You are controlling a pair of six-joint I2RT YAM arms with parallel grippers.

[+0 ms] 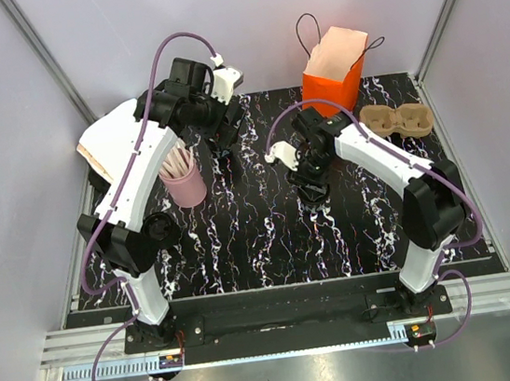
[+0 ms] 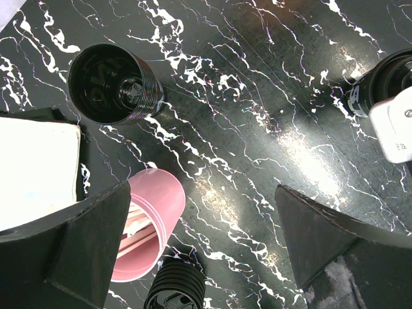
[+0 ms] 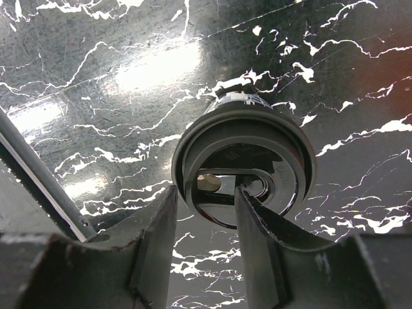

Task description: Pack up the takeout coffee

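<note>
The right arm is folded at the elbow and reaches in to just right of the frame's centre. Its right gripper (image 1: 313,181) points straight down over the takeout coffee (image 3: 257,138), a small black paper cup with a dark, round, ridged plastic lid. The cup stands upright on the glossy black table top (image 1: 261,237), which is veined in white. In the wrist view the two dark fingers (image 3: 158,238) stand a narrow gap apart astride the lid's left rim, one outside it and one over the sunken centre. Whether they press the rim I cannot tell. The left arm stretches towards the upper middle, its left gripper (image 1: 219,131) hanging above the table with its fingers spread wide and nothing between them. Its wrist view shows an open lidless black cup (image 2: 116,84) with a ribbed wall and, nearer, a smooth pink cup (image 1: 184,183) holding pale wooden sticks. At the upper right, apart from the coffee, a tall orange paper bag (image 1: 333,72) with black cord handles stands open. Just right of it lies a brown moulded-pulp cup carrier (image 1: 398,120).
</note>
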